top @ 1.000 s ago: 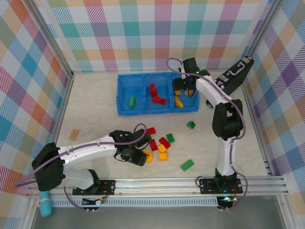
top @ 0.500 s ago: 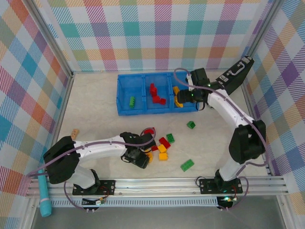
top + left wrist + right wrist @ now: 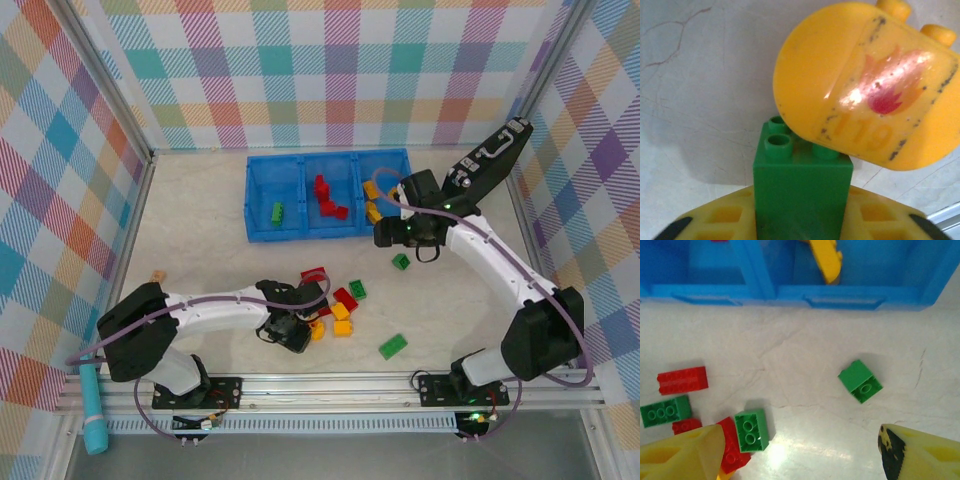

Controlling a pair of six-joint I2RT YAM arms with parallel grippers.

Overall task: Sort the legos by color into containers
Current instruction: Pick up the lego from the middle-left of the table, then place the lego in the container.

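White arms [image 3: 205, 312] carry black joints [image 3: 540, 340], purple cables [image 3: 230, 297].

The top view looks down from above and behind the arms over the whole counter [image 3: 200, 230]. The left wrist camera sits very close: a green brick [image 3: 800, 190] between its fingers [image 3: 715, 222] looms large. The right wrist camera looks down from higher; beyond its fingers [image 3: 682, 455] lie the blue bin [image 3: 790, 292] and a lone green brick [image 3: 860, 381], both shared with the top view.

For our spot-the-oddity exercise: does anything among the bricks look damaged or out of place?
Yes. In the left wrist view, a rounded yellow piece printed with a flame and "119" sits tilted by the green brick; its print is scuffed and chipped.
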